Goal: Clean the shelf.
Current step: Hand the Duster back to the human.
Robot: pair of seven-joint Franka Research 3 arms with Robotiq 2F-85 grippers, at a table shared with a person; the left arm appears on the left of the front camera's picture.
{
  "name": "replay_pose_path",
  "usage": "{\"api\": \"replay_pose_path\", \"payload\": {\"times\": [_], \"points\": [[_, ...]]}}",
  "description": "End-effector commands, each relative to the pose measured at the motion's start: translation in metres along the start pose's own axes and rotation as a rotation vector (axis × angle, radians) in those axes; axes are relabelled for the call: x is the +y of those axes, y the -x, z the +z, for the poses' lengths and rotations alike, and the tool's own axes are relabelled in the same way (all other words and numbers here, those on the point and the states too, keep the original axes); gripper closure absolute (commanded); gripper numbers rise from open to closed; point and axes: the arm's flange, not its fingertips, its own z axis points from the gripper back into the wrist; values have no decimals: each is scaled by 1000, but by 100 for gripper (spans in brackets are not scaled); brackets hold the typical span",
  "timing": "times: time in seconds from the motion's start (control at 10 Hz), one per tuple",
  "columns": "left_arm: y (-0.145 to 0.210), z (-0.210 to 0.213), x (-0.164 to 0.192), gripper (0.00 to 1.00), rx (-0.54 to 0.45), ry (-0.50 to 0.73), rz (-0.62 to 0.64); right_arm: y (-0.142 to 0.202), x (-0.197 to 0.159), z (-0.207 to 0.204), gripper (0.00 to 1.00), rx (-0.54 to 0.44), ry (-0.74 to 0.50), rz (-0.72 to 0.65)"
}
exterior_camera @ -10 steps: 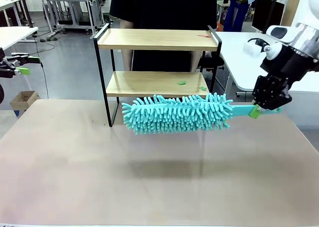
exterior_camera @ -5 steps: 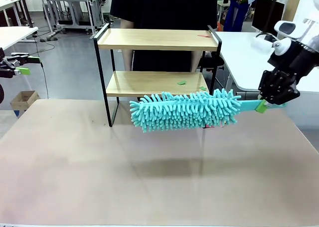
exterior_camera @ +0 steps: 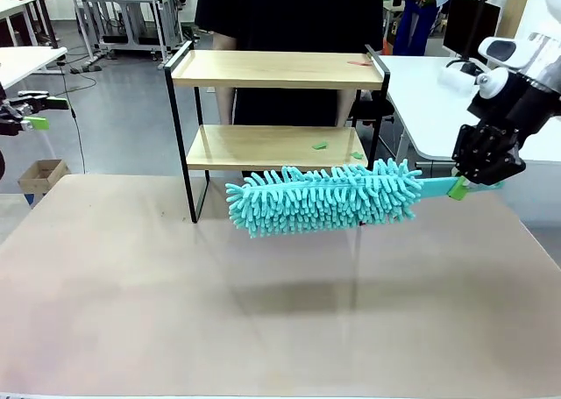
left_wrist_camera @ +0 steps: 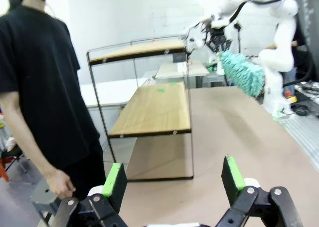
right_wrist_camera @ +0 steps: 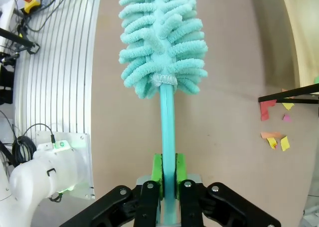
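Across the far half of my brown table [exterior_camera: 263, 311], the shelf [exterior_camera: 276, 70] stands upright on its thin black legs, two light wooden boards one above the other, with a person in black [exterior_camera: 289, 13] standing just behind it. In my left wrist view the same person stands beside the shelf's end, one hand [left_wrist_camera: 59, 183] hanging low.

In front of the lower board, a fluffy turquoise duster [exterior_camera: 320, 197] hangs level in the air, clear of the table, its shadow lying on the surface below. Its head spans from near the shelf's left legs to its right legs. I cannot tell whether the fibres touch the lower board.

My right hand [exterior_camera: 458, 188] comes in from the right, clenched on the duster's flat turquoise handle; in my right wrist view the green pads [right_wrist_camera: 156, 168] press the handle from both sides.

My left hand [left_wrist_camera: 172, 179] is released, its jaws spread wide with nothing between them, held well off to the left of the table.

Small green scraps [exterior_camera: 319, 145] lie on the lower board towards its right end. A red scrap [exterior_camera: 359, 63] lies on the upper board near its right edge. A few coloured paper scraps [right_wrist_camera: 273, 137] lie on the table by a shelf leg.
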Motion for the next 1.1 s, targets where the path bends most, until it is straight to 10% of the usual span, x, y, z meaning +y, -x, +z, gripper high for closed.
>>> {"api": "replay_pose_path", "payload": {"times": [0.0, 0.6, 1.0], "points": [[-33, -2, -36, 0, -43, 28, 29, 2, -1, 0, 87, -15, 7, -5], [-73, -70, -149, 0, -4, -124, 198, 2, -1, 0, 87, -15, 7, -5], [-73, -76, -155, 0, -26, -98, 227, 2, -1, 0, 87, -15, 7, -5]]}}
